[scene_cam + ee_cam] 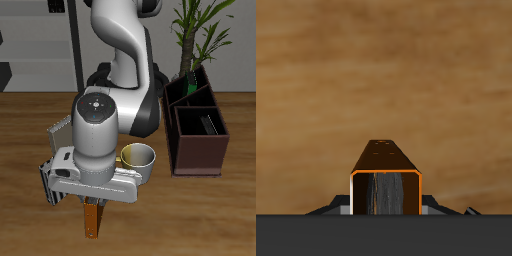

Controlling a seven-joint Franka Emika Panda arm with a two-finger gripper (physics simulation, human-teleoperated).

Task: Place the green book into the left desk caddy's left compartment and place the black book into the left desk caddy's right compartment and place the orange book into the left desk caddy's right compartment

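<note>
1. The orange book (93,220) hangs upright below the robot's hand, near the worktop's front edge; its lower end is close to the wood, but whether it touches cannot be told.
2. In the wrist view the orange book (386,180) shows end-on: an orange cover framing grey pages, with bare wood beyond it.
3. The claw (92,203) is clamped on the book's upper end; its fingers are mostly hidden by the hand's white body.
4. The worktop (30,130) is brown wood grain.
5. A yellowish mug (138,157) stands just beside the hand, on the side toward the caddy, partly covered by the hand's body.
6. A grey striped book (60,127) peeks out from behind the arm on the other side.
7. The left desk caddy (197,150) is a dark maroon box farther back and off to the side, well apart from the held book.
8. Its right compartment (200,128), the square section at the low-walled end, holds a dark thing leaning inside, probably the black book (210,124), though it is too small to tell surely.
9. A potted plant (195,35) rises behind the caddy's taller end.
</note>
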